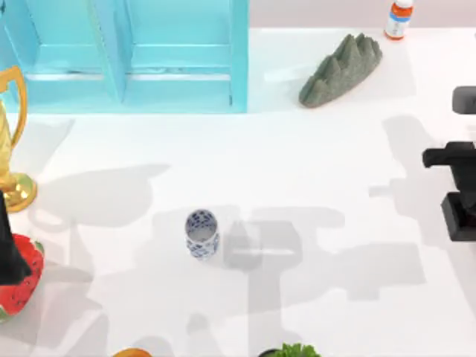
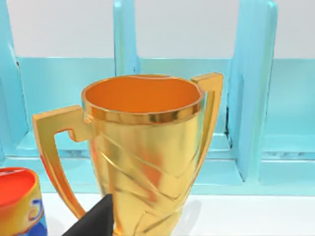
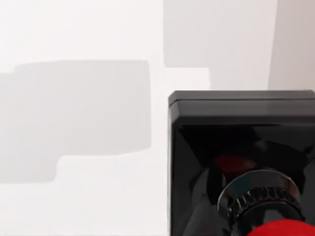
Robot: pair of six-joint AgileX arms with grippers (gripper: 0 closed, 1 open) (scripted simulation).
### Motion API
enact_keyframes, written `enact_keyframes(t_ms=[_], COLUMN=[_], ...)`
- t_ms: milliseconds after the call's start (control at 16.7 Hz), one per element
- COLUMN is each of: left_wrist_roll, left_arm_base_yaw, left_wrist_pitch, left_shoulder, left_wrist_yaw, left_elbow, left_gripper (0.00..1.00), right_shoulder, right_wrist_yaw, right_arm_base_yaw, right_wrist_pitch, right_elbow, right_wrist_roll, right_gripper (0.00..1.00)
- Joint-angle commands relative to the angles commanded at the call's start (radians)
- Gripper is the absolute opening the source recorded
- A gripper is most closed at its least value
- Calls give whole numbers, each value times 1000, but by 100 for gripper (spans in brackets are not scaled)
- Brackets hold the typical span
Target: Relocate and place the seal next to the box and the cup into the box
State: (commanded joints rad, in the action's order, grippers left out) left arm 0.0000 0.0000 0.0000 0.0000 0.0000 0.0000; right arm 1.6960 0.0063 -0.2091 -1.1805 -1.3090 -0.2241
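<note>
The seal point(image 1: 461, 217) hangs above the table at the right edge, with my right gripper point(image 1: 455, 195) shut on it. The right wrist view looks down on its black square base point(image 3: 236, 128), with the red knob point(image 3: 283, 228) nearest the camera; the gripper's own fingers are hidden. The blue-and-white cup point(image 1: 201, 233) stands upright near the table's middle, far left of the seal. The cyan box point(image 1: 186, 74) fills the back left and also rises behind the trophy as cyan box point(image 2: 256, 98). My left arm point(image 1: 9, 249) is parked at the left edge.
A golden trophy point(image 1: 13, 149) stands at the left edge, close before the left wrist camera as trophy point(image 2: 147, 147). A red watermelon-like thing point(image 1: 21, 279) lies below it. A grey rock shape point(image 1: 342, 68) and a white-capped orange bottle point(image 1: 399, 18) sit at the back right.
</note>
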Motion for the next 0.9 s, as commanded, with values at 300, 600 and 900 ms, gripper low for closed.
enact_keyframes(t_ms=[300,600,900], left_wrist_roll=[0,0,0], left_arm_base_yaw=[0,0,0], left_wrist_pitch=[0,0,0], left_shoulder=[0,0,0], left_wrist_yaw=[0,0,0], left_elbow=[0,0,0], left_gripper=[100,100,100], right_shoulder=[8,8,8], right_wrist_yaw=[0,0,0], right_arm_base_yaw=[-2,-2,-2], right_wrist_pitch=[69,69,69], right_elbow=[67,67,67], right_wrist_roll=[-1,-1,-1], right_gripper=[0,23,60])
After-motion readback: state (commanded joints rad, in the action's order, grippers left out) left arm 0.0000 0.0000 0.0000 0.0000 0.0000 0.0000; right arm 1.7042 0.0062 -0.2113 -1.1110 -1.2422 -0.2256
